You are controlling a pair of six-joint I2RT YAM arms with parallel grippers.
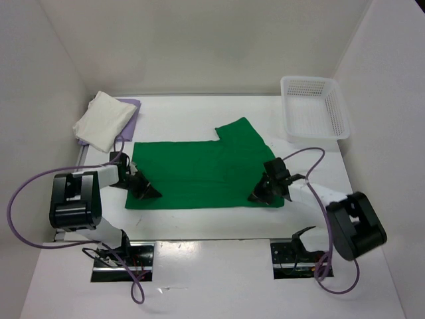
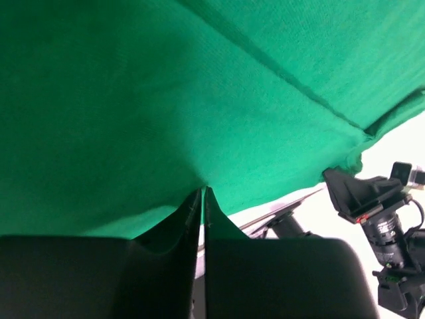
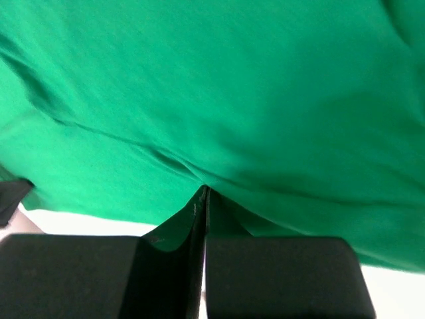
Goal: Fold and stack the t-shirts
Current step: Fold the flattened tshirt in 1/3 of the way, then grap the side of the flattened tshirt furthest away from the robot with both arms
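The bright green t-shirt (image 1: 199, 169) lies spread on the table's middle, one sleeve sticking out at the far right. My left gripper (image 1: 151, 193) is shut on its near left corner; the cloth fills the left wrist view (image 2: 199, 100) above the closed fingertips (image 2: 203, 193). My right gripper (image 1: 257, 196) is shut on its near right corner, the cloth filling the right wrist view (image 3: 219, 86). The cream white t-shirt (image 1: 101, 119) lies folded at the far left on the lavender purple t-shirt (image 1: 133, 106), of which only an edge shows.
A white plastic mesh basket (image 1: 313, 107) stands at the far right corner. White walls close in the table on three sides. The right arm's camera (image 2: 378, 206) shows in the left wrist view beyond the shirt's edge.
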